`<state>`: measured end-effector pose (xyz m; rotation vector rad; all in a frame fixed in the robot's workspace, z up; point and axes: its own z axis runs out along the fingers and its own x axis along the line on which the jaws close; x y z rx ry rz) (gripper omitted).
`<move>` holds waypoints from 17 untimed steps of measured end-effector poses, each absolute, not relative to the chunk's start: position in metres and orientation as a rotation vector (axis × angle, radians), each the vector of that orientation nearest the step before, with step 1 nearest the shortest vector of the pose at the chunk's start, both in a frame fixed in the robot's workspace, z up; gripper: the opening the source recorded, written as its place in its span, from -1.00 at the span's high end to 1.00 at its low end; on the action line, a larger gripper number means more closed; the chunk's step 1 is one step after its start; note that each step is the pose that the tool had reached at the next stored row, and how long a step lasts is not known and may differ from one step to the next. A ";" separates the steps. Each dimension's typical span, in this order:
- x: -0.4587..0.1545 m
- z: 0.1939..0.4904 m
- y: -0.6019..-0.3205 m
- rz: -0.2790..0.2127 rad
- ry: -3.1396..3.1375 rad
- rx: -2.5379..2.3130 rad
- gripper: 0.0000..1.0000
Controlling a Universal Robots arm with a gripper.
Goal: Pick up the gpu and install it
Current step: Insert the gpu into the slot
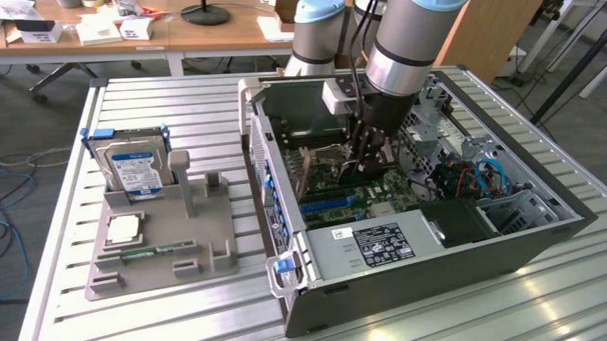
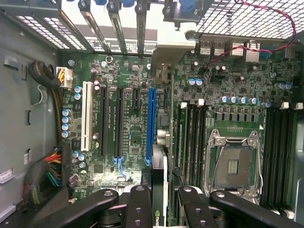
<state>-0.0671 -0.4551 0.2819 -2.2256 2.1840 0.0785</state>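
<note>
My gripper reaches down into the open computer case, just above the motherboard. It is shut on the gpu, a thin dark card seen edge-on between the black fingers in the wrist view. The card's silver bracket end points toward the case's rear slot openings. The card hangs upright, running alongside the long blue slot on the side of the processor socket. I cannot tell whether its lower edge touches the board.
A grey fixture tray lies on the slatted table at the exterior view's left, holding a hard drive, a processor chip and a memory stick. Inside the case are the power supply, cables and drive cages.
</note>
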 end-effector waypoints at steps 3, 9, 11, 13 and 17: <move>-0.069 0.281 -0.455 0.079 2.184 -2.226 0.47; -0.073 0.280 -0.455 0.078 2.184 -2.226 0.47; -0.074 0.280 -0.455 0.079 2.184 -2.225 0.47; -0.074 0.280 -0.455 0.079 2.184 -2.226 0.47; -0.075 0.280 -0.455 0.078 2.184 -2.226 0.47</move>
